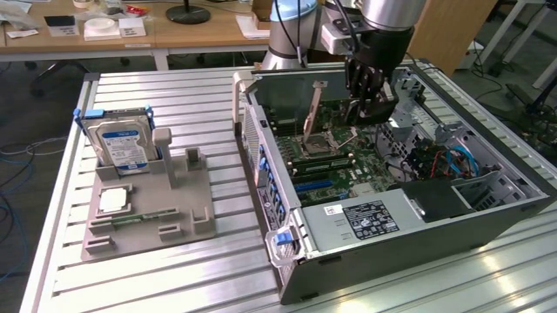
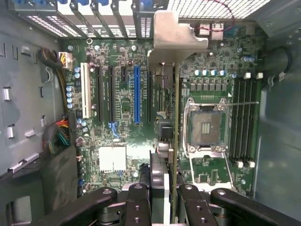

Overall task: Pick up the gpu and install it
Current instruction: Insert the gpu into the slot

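Hovering over the open computer case (image 1: 487, 215), the gripper (image 1: 366, 98) has its black fingers (image 2: 136, 207) clamped on the gpu (image 2: 175, 117), and the card hangs edge-on inside the chassis, above the motherboard (image 2: 127, 141). From the wrist view you can see the gpu's grey metal bracket (image 2: 176, 30) up by the perforated rear wall of the case, with the thin board running back toward the fingers. It sits between the blue expansion slot (image 2: 137, 94) and the empty processor socket (image 2: 206, 127), just beside the socket; whether its edge is touching the board, I cannot tell. Off to the exterior view's left, well apart from the case, a grey fixture tray (image 1: 148, 222) rests on the ribbed metal table (image 1: 200, 98). A silver hard drive (image 1: 122, 147) with a blue-white label stands upright in that tray, and a small green memory stick (image 1: 130, 218) lies near its front.
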Robot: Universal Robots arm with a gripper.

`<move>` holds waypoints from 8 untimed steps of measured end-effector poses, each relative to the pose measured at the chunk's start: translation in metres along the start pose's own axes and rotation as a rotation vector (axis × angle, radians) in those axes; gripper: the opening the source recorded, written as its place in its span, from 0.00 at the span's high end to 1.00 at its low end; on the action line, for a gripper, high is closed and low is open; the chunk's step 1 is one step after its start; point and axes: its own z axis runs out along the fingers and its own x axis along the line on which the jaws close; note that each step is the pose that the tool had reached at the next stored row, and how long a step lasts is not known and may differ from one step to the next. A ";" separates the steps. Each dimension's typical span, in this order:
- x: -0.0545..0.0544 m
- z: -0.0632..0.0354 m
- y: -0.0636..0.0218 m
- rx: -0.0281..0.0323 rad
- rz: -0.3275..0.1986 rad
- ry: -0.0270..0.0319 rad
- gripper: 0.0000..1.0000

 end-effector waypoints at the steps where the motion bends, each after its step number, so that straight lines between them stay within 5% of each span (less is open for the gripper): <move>1: 0.000 0.0017 0.0002 0.0000 0.000 0.0000 0.72; 8: 0.001 0.0122 0.0016 -0.0001 0.000 -0.0002 0.72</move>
